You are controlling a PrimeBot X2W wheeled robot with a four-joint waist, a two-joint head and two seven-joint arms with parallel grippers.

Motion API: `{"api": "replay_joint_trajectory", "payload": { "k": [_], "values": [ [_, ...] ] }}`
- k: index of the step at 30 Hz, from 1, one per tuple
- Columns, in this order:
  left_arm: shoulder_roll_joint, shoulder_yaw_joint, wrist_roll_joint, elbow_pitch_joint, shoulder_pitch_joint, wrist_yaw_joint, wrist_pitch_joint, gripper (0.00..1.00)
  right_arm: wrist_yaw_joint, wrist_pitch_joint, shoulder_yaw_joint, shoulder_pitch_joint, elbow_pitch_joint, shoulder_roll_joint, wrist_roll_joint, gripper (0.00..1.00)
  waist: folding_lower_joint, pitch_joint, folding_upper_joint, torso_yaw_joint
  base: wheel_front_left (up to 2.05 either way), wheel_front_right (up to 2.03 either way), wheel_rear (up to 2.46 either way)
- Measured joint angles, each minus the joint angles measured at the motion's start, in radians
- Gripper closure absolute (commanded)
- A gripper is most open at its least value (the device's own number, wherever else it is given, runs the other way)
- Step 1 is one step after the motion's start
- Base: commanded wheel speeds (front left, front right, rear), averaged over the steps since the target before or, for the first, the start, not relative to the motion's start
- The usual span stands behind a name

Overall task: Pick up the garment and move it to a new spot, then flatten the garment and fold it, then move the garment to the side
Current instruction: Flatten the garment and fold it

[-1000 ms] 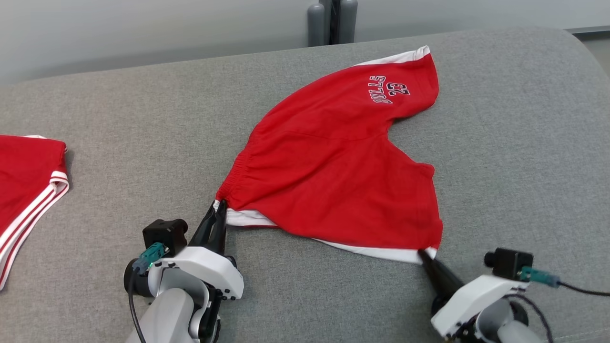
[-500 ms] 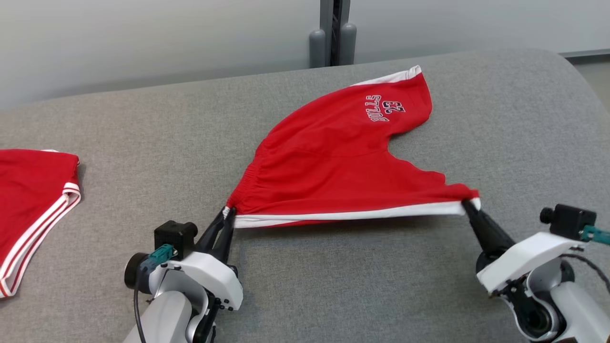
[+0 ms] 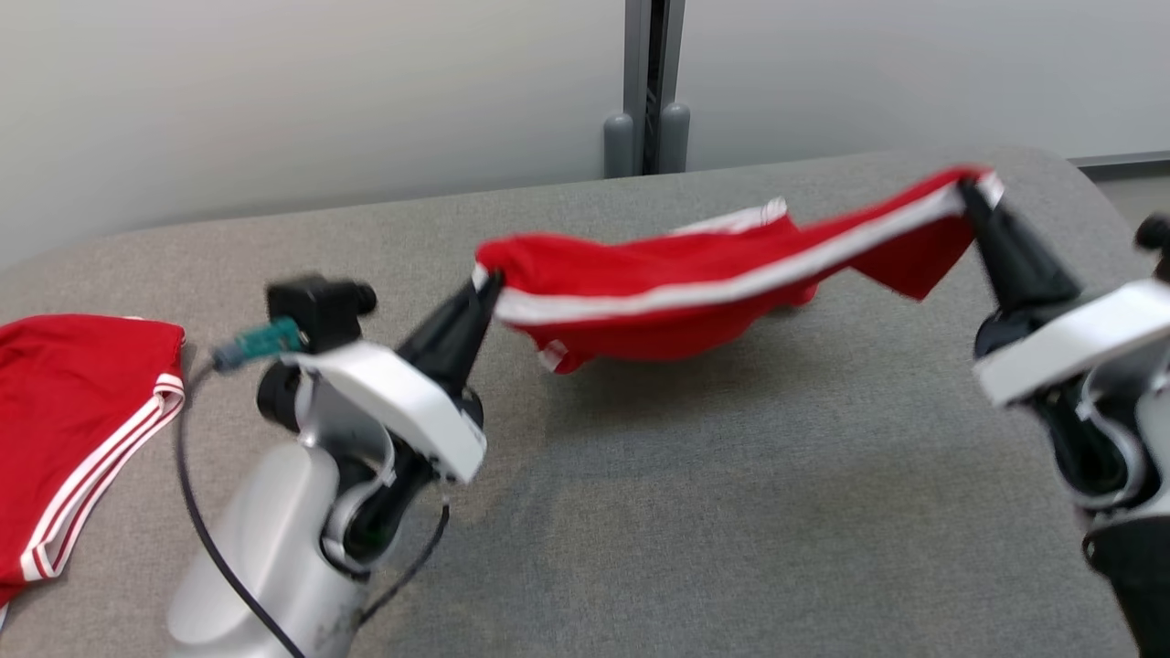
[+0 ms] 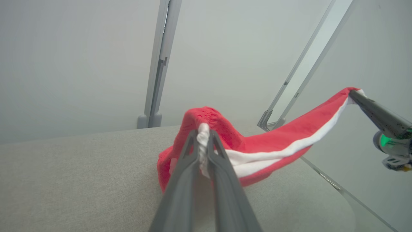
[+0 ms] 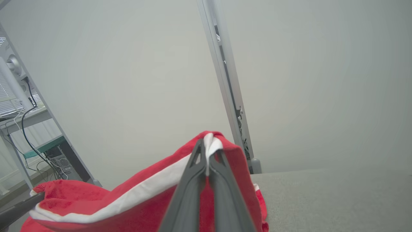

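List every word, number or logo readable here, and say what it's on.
No text can be read.
On the shorts: plain red cloth and white trim, blurred, no lettering to read.
On the second garment: red with white stripes, no lettering.

- Two red garments with white trim: one pair of red shorts (image 3: 658, 334) up in the air, and one second red garment (image 3: 73, 402) lying at the left.
- Two pincers: one left pincer (image 3: 487, 280), one right pincer (image 3: 965, 189).
- One grey fabric-covered desk (image 3: 731, 512).
- One grey upright post (image 3: 647, 82) by the wall.
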Motion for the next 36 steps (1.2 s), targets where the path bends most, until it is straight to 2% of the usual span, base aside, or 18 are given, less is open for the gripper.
{"api": "replay_joint_trajectory", "payload": {
  "k": [5,12,18,21,23,25,29,31,36],
  "values": [
    [-0.026,0.067,-0.128,-0.158,-0.058,0.078,0.138,1.0,0.0,0.021,-0.07,-0.098,-0.058,0.014,-0.078,1.0,0.0,-0.026,0.0,-0.005,0.0,0.0,0.0],
    [-0.037,0.111,-0.228,-0.274,-0.179,0.21,0.323,1.0,0.0,0.142,-0.127,-0.23,-0.129,0.04,-0.139,1.0,0.0,0.001,0.0,-0.008,0.0,0.0,0.0],
    [-0.016,0.138,-0.234,-0.221,-0.376,0.298,0.432,1.0,0.0,0.223,-0.147,-0.421,-0.097,0.036,-0.143,1.0,0.0,0.093,0.0,-0.008,0.0,0.0,0.0],
    [-0.014,0.148,-0.208,-0.146,-0.528,0.319,0.439,1.0,0.0,0.239,-0.129,-0.566,-0.036,0.019,-0.151,1.0,0.0,0.165,0.0,-0.009,0.0,0.0,0.0],
    [-0.016,0.158,-0.188,-0.082,-0.64,0.324,0.418,1.0,0.0,0.224,-0.11,-0.678,0.021,0.015,-0.154,1.0,0.0001,0.22,0.0,-0.011,0.0,0.0,0.0],
    [-0.02,0.16,-0.16,-0.013,-0.76,0.31,0.371,1.0,0.0,0.17,-0.091,-0.8,0.078,0.013,-0.17,1.0,0.0001,0.278,0.0,-0.014,0.0,0.0,0.0],
    [-0.044,0.184,-0.117,0.138,-0.984,0.265,0.197,1.0,0.0,0.021,-0.106,-1.009,0.229,0.031,-0.182,1.0,0.0001,0.394,0.0,-0.022,0.0,0.0,0.0],
    [-0.06,0.198,-0.111,0.221,-1.065,0.247,0.102,1.0,0.001,-0.053,-0.108,-1.074,0.304,0.048,-0.183,1.0,0.0,0.449,-0.0001,-0.026,0.0,0.0,0.0],
    [-0.071,0.185,-0.089,0.412,-1.148,0.159,-0.084,1.0,0.001,-0.183,-0.053,-1.107,0.45,0.092,-0.142,1.0,0.0,0.561,0.0,-0.033,0.0,0.0,0.0]
  ]
}}
